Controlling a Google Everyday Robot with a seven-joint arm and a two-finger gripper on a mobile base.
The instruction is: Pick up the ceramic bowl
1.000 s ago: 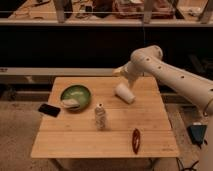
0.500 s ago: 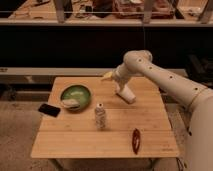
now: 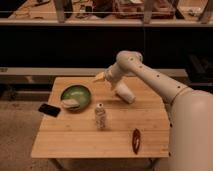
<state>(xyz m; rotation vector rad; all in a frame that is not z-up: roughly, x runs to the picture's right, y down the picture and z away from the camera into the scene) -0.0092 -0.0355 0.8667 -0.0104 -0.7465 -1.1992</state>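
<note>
Wooden table (image 3: 150, 125) | ceramic bowl (image 3: 76, 95) left side | gripper (image 3: 100, 77) near its far-right rim, opening indiscernible

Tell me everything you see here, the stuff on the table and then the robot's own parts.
ceramic bowl: one, green, back left of the table
phone: one, black, at the table's left edge, beside the bowl
cup: one, white, on its side, back right of centre
small bottle: one, pale, upright, mid-table
slim object: one, dark red, front right
table: one, light wood
arm: one, white, from the right
end effector: one, yellowish, right of the bowl
</note>
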